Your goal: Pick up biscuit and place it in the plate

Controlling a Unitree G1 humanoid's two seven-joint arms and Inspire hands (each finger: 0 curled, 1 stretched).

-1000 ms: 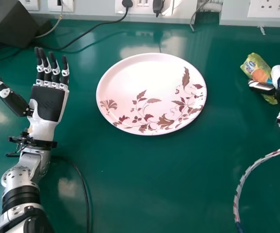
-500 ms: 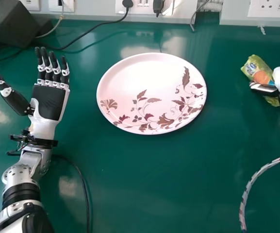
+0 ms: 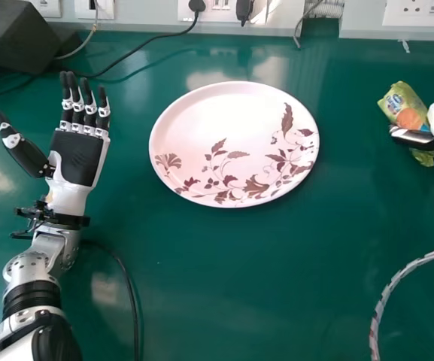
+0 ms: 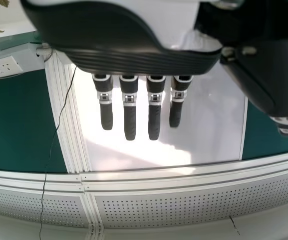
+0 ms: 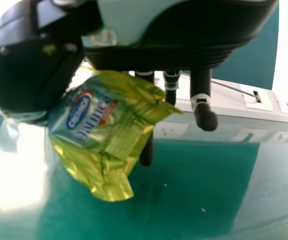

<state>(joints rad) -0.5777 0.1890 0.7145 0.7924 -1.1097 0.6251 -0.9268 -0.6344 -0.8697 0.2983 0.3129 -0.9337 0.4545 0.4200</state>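
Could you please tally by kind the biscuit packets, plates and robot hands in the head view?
Biscuit packet: 1
Plate: 1
Robot hands: 2 (left robot hand, right robot hand)
Total: 4

Passable leftward from the right robot hand (image 3: 414,138), across open tabletop (image 3: 359,218) to the plate (image 3: 224,120); bounded by braided cable (image 3: 386,292) on that hand's near side and wall (image 3: 149,16) beyond. Obstructed past the plate by the left robot hand (image 3: 78,158), fingers outstretched, with dark box (image 3: 21,37) beyond and to its left.
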